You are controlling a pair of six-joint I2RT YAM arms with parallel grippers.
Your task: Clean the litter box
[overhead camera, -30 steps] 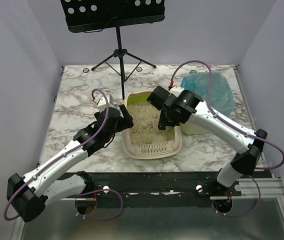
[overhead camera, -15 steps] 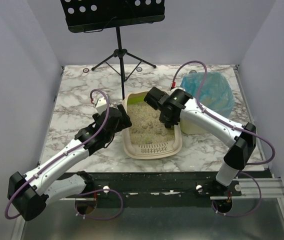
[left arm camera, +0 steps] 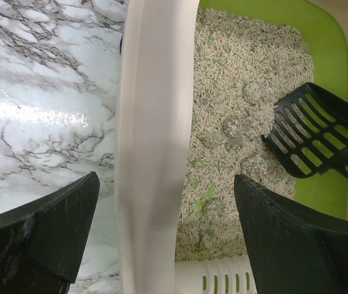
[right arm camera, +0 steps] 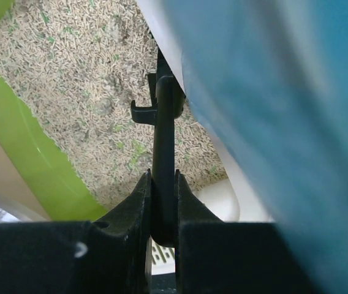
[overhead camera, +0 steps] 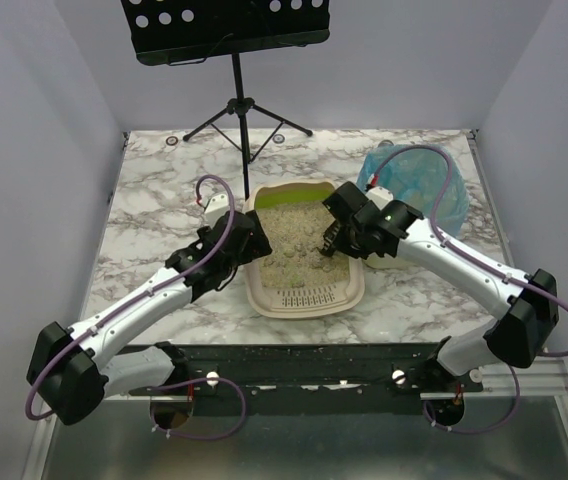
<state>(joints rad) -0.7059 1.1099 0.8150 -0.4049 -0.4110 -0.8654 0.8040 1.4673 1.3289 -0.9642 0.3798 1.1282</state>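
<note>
The beige litter box with a lime-green inner rim and tan granules sits mid-table, its slotted grille at the near end. My left gripper is open and straddles the box's left wall, one finger outside on the marble and one over the litter. My right gripper is shut on the handle of a black slotted scoop. The scoop head hangs low over the litter by the right wall, next to several grey clumps. It looks empty.
A taller bin lined with a translucent blue bag stands right of the box, close against my right wrist. A black music stand stands at the back, its tripod feet on the marble table.
My right arm has swung outward, and its gripper has moved down a little with the scoop. My left gripper has moved slightly down onto the box's left wall.
</note>
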